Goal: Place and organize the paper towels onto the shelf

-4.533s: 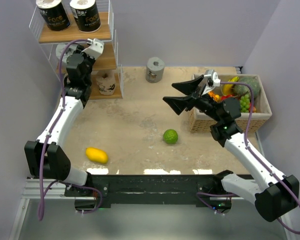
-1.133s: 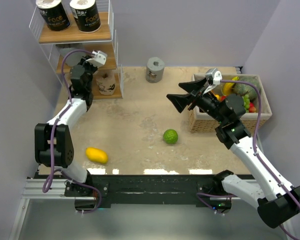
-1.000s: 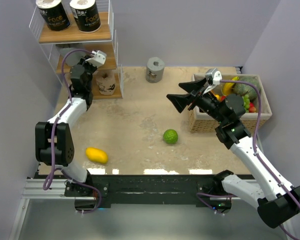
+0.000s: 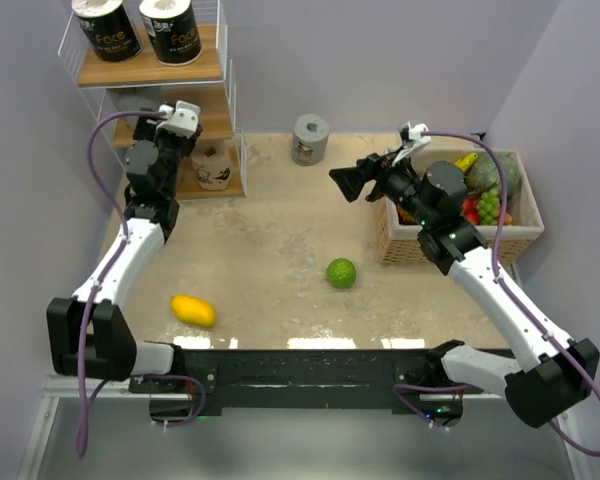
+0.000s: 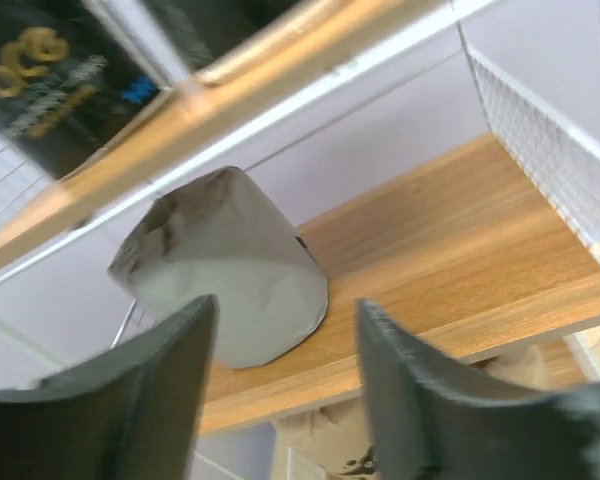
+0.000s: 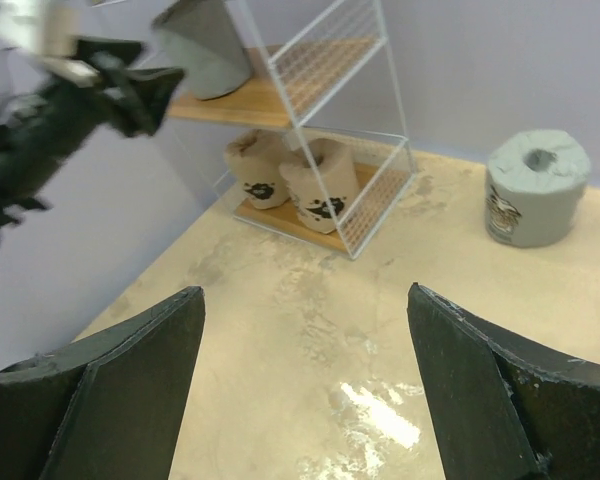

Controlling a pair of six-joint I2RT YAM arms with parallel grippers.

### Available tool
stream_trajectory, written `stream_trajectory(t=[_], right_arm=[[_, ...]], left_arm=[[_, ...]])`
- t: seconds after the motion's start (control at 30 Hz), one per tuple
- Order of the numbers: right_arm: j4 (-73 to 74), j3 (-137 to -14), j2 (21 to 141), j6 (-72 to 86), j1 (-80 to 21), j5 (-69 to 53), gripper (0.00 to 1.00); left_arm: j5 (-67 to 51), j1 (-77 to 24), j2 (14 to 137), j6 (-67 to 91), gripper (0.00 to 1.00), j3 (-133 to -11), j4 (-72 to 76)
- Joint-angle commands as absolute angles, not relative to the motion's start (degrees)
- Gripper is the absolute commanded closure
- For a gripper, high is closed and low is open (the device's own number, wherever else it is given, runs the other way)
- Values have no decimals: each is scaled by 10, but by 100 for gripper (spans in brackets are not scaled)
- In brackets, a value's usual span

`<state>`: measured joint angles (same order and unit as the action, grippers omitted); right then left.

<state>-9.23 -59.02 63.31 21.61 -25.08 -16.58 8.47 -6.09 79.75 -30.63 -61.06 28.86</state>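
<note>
The shelf [image 4: 150, 68] stands at the back left. Two black paper towels [image 4: 170, 30] sit on its top board. A grey roll [image 5: 225, 270] stands on the middle board, and two tan rolls [image 6: 320, 180] sit on the bottom board. My left gripper [image 5: 280, 390] is open and empty just in front of the grey roll, at the middle board's edge [image 4: 176, 118]. A second grey roll [image 4: 310, 138] stands on the table at the back; it also shows in the right wrist view [image 6: 535, 185]. My right gripper [image 4: 352, 182] is open and empty above the table, to the right of that roll.
A woven basket [image 4: 460, 245] of fruit stands at the right. A round green fruit [image 4: 341, 272] lies mid-table and a yellow oval fruit [image 4: 193, 310] at the front left. The shelf's white wire side [image 6: 370, 60] closes its right end. Walls stand behind and to both sides.
My left arm has shifted while its open gripper stays at the middle board. My right gripper has moved back and left, toward the grey roll on the table.
</note>
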Motion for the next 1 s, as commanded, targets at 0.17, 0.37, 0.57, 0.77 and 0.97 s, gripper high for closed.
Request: stream_trajectory(t=[0.17,0.37,0.57,0.77,0.97], right_arm=[[13,-735,755,250,-252,-40,14],[28,-834,880,228,-252,-7,14],[82,-980,1027,163,-254,28,15],[89,-1095,1148,134,-253,60,16],[95,-1225,1258,178,-253,113,16]], left_arm=[[-35,-58,632,-82,0,-576,152],[-97,-58,517,32,0,-479,136],[21,-59,434,145,0,-427,70],[-22,-59,431,183,0,-433,-51],[-2,-77,392,169,0,-408,-50]])
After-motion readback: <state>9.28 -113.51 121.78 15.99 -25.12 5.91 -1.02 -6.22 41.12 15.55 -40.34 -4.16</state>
